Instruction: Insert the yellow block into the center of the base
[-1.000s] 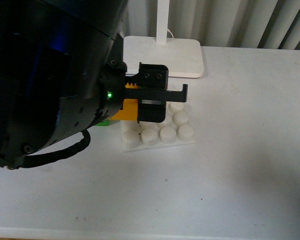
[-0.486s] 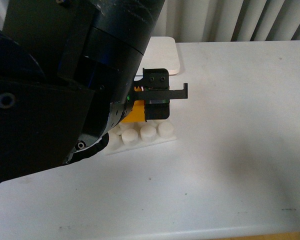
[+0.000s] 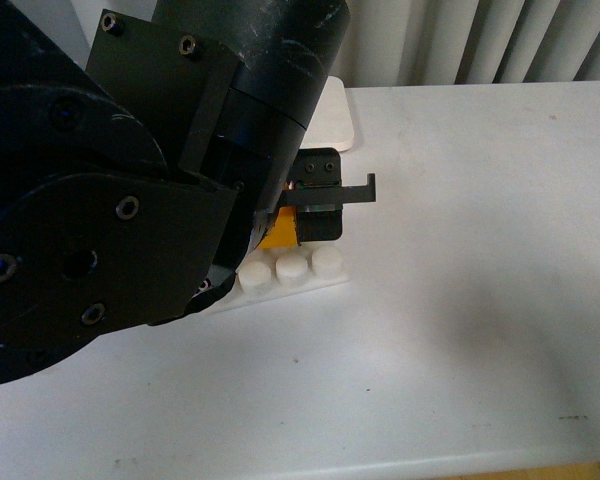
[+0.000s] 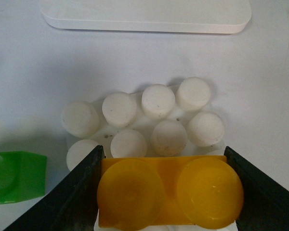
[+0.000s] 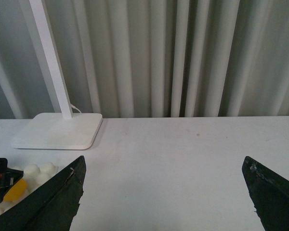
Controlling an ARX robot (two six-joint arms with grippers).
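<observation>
Obs: yellow block (image 4: 168, 191), orange-yellow, two round studs facing up, level, pinched at both ends by left gripper (image 4: 164, 202). It is positioned over base (image 4: 169, 137), a white square studded plate lying flat. Seating depth unclear.

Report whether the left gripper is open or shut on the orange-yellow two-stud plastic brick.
Shut: black fingers of the left gripper touch both ends of the orange-yellow two-stud plastic brick.

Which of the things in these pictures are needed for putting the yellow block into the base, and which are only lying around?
For the job:
- yellow block, held in the left gripper
- white studded base

Only lying about:
- green brick beside the base
- lamp foot and lamp pole
- curtain behind the table
</observation>
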